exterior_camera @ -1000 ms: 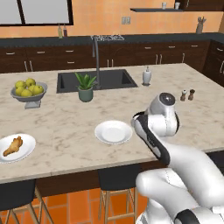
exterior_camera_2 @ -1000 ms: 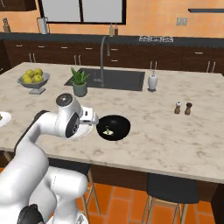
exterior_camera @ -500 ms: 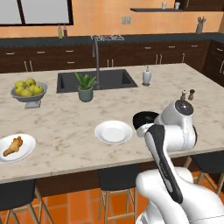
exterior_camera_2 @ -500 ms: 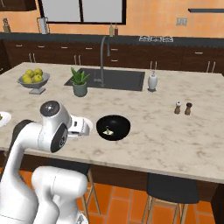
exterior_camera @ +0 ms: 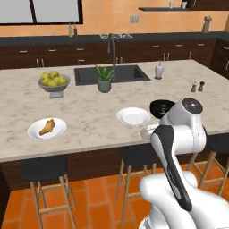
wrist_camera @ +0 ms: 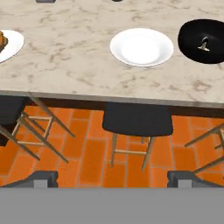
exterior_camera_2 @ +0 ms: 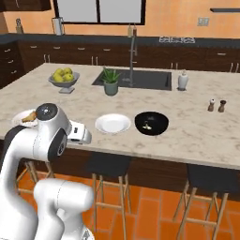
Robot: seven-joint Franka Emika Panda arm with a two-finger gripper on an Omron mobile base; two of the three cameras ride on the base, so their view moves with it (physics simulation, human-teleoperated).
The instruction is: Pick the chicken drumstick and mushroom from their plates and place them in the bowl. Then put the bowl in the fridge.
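Observation:
The chicken drumstick [exterior_camera: 47, 127] lies on the left white plate [exterior_camera: 34, 134]; its edge also shows on that plate [wrist_camera: 9, 47] in the hand view. The second plate [wrist_camera: 141, 47] [exterior_camera: 133, 117] [exterior_camera_2: 113, 124] holds nothing. Right of it stands the black bowl [wrist_camera: 205, 33] [exterior_camera_2: 152, 123] with the pale mushroom [wrist_camera: 204, 45] [exterior_camera_2: 147, 125] inside; in the left base view the bowl [exterior_camera: 159, 107] is partly behind my arm. My gripper [wrist_camera: 113, 178] [exterior_camera_2: 87, 137] [exterior_camera: 146, 133] is open and holds nothing, hanging just off the counter's front edge, short of the plates. The fridge is out of view.
A grey footed bowl of yellow-green fruit [exterior_camera: 53, 82], a potted plant [exterior_camera: 104, 79], the sink [exterior_camera: 112, 74], a soap bottle [exterior_camera: 159, 70] and two shakers [exterior_camera: 197, 86] sit further back. Black stools [wrist_camera: 136, 120] stand on the orange tile floor under the counter edge.
The whole scene has shifted right in the base views, so the camera moved. My arm has swung back from over the bowl to the counter's front edge.

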